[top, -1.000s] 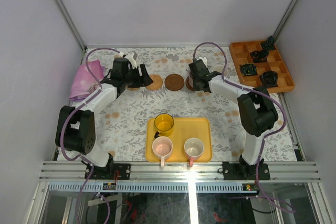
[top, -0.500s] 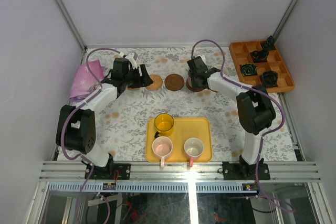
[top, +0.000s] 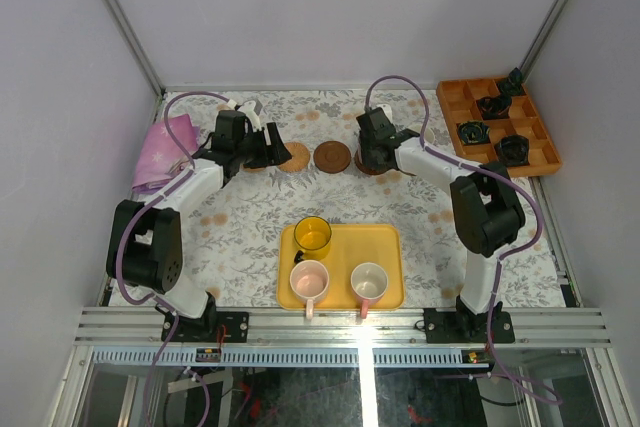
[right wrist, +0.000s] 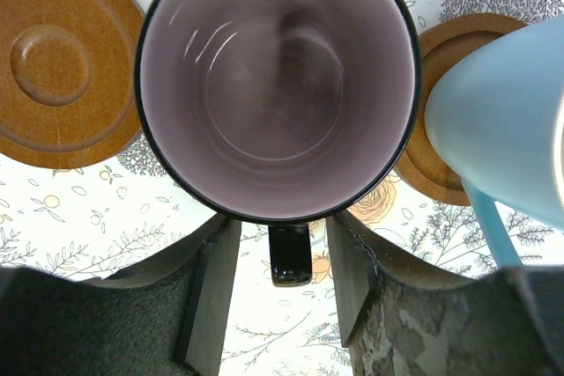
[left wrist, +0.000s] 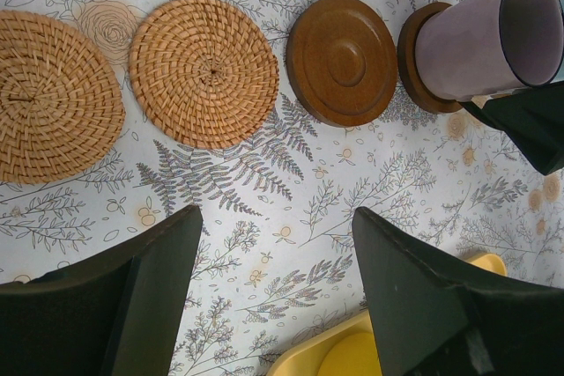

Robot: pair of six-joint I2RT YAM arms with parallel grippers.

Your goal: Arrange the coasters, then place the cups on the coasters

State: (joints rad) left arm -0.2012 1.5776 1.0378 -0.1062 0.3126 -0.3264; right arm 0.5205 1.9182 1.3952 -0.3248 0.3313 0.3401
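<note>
Two tan woven coasters (left wrist: 53, 94) (left wrist: 204, 70) and a bare dark brown coaster (left wrist: 342, 59) lie in a row. The purple-grey cup (right wrist: 278, 77) stands upright on a second brown coaster (left wrist: 414, 59). My right gripper (right wrist: 282, 244) is open, with the cup's dark handle (right wrist: 290, 253) between its fingers and a gap on each side. The light blue cup (right wrist: 502, 121) stands on a third brown coaster (right wrist: 441, 50) just right of it. My left gripper (left wrist: 278, 226) hangs open over bare cloth, near the tan coasters (top: 293, 157). The yellow cup (top: 313, 235) and two pale pink cups (top: 309, 279) (top: 369, 280) sit in the yellow tray.
The yellow tray (top: 390, 237) lies at the near middle, between the arm bases. An orange compartment tray (top: 545, 162) with several black items stands at the far right. A pink cloth (top: 165, 152) lies at the far left. Grey walls enclose the table.
</note>
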